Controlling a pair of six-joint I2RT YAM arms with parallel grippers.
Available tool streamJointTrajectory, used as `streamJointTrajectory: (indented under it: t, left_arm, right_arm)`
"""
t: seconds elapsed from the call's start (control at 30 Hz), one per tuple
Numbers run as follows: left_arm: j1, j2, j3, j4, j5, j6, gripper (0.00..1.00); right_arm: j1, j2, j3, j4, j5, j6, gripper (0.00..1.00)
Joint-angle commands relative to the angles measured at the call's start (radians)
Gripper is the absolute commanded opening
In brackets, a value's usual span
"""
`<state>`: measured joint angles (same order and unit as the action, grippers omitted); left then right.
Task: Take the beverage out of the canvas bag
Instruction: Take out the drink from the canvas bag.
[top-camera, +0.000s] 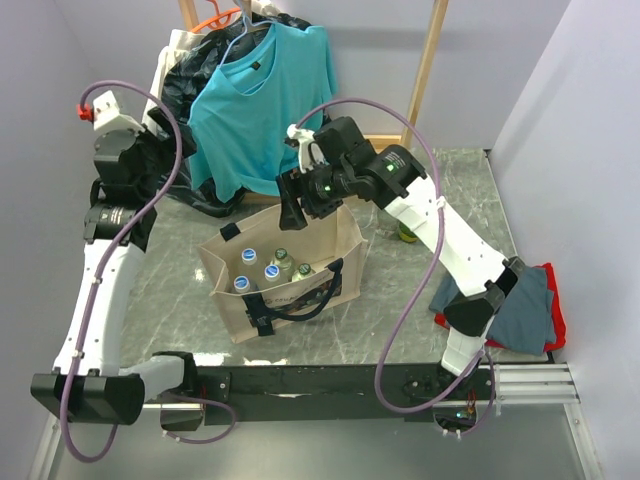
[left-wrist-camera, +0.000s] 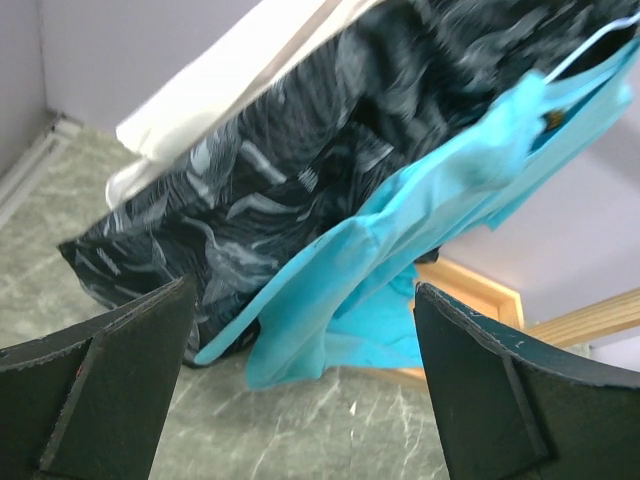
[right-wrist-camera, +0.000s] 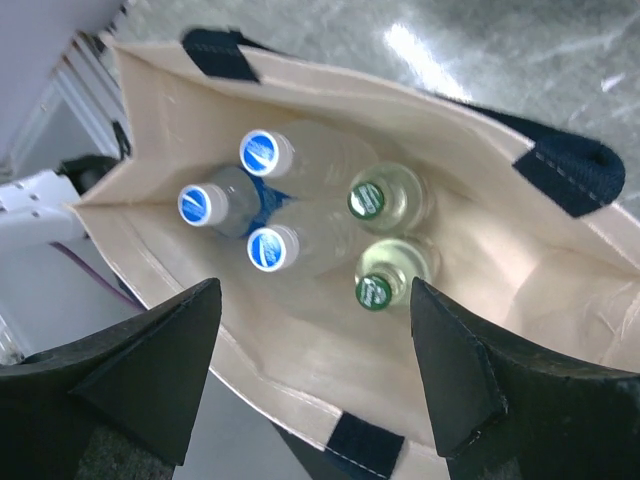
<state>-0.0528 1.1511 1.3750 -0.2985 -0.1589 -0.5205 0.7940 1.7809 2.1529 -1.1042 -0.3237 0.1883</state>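
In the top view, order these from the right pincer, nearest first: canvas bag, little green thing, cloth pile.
1. canvas bag, just under the right pincer
2. little green thing, right of the bag
3. cloth pile, table's right edge

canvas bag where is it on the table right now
In the top view the canvas bag stands open in the middle of the table, on the near side of the hanging teal shirt, with the right gripper above its far rim.

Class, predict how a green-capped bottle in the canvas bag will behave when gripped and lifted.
Probably slippery and rigid: the green-capped bottle looks clear and glossy. It may jostle neighbours, since five bottles stand close together in the canvas bag.
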Motion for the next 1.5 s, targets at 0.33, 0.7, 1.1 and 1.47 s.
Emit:
streamJointTrajectory:
  t: [0.33,0.7,1.1,1.47]
  left_arm:
    - [0.005,0.042,0.069,-0.021,0.033,-0.055,0.96]
    - [0.007,0.075,0.107,-0.045,0.036,-0.009,0.96]
    - [0.007,0.058,0.088,-0.050,0.030,0.010,0.96]
    - [0.008,0.058,0.075,-0.044,0.030,0.001,0.96]
  right_arm:
    - [0.010,0.040,-0.108,0.075,0.046,0.031,0.82]
    - [0.040,0.141,-0.064,0.066,0.100,0.010,0.82]
    - [0.102,0.161,-0.113,0.096,0.176,0.033,0.82]
    - [0.113,0.181,-0.166,0.133,0.226,0.036,0.82]
